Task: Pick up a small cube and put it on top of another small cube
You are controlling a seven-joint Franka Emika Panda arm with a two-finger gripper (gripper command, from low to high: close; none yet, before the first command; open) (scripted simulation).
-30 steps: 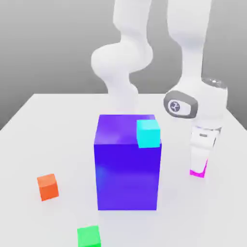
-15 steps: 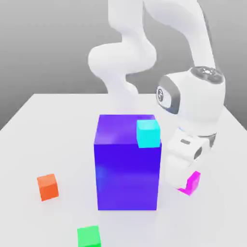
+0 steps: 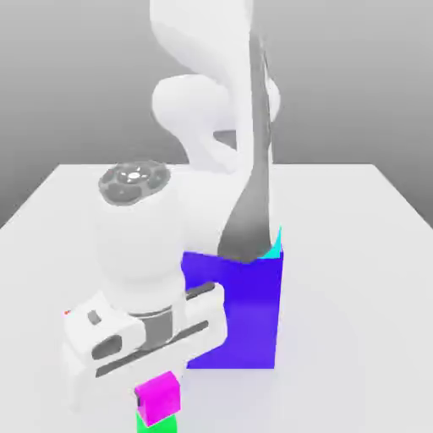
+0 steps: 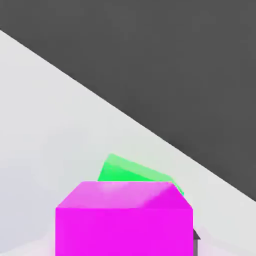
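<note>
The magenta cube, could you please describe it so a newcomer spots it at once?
From the big blue block, look lower, toward the exterior view's left. The small magenta cube shows just above the bright green cube, its pink-purple color setting it apart.

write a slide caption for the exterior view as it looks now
Robot arm with the magenta cube right above the green cube, in front of a large blue block

The arm [image 3: 203, 110] arches up past the top of the exterior view, its forearm dropping steeply over the middle of the desk [image 3: 347, 279]. The wrist [image 3: 139, 232] stands nearly upright, nearer the desk's left edge in that view. Below it, the hand [image 3: 159, 397] points down, its broad body slanting across the view.
</note>
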